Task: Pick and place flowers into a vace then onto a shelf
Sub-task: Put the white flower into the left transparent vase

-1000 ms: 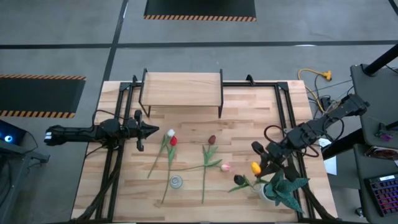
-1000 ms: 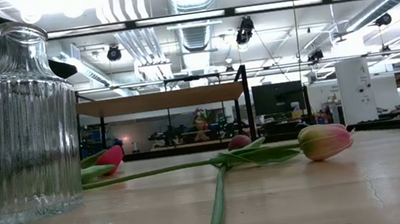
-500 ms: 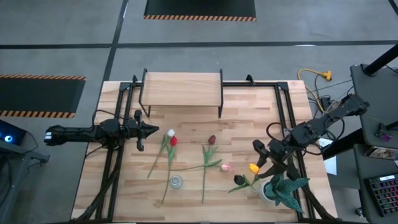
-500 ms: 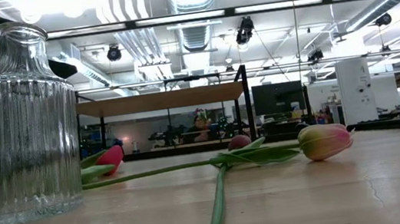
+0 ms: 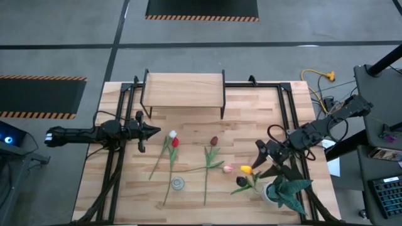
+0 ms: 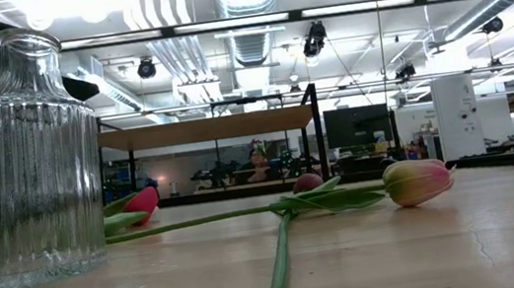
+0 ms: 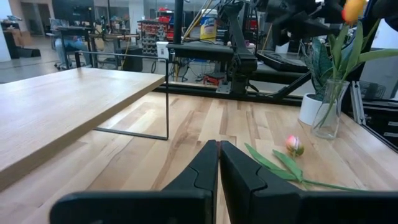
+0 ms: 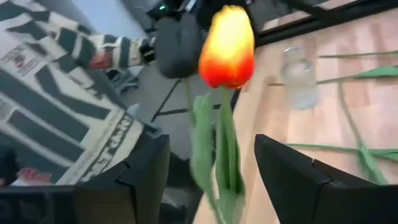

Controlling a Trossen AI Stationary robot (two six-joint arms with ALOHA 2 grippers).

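An orange-yellow tulip stands between the open fingers of my right gripper, with room on both sides of its stem. Its head leans over the table at the near right, beside a dark tulip head. In the left wrist view both stems stand in a clear glass vase. White, red, maroon and pink tulips lie flat mid-table. The shelf stands at the far edge. My left gripper waits shut at the left, pointing level.
A white pot with a spiky green plant stands right beside the vase. A ribbed glass bottle stands near the front edge, left of centre. Black frame rails run along both table sides.
My right gripper has opened around the orange-yellow tulip and rolled a little, staying in place. The tulip's head has tipped toward the table's left, away from the gripper.
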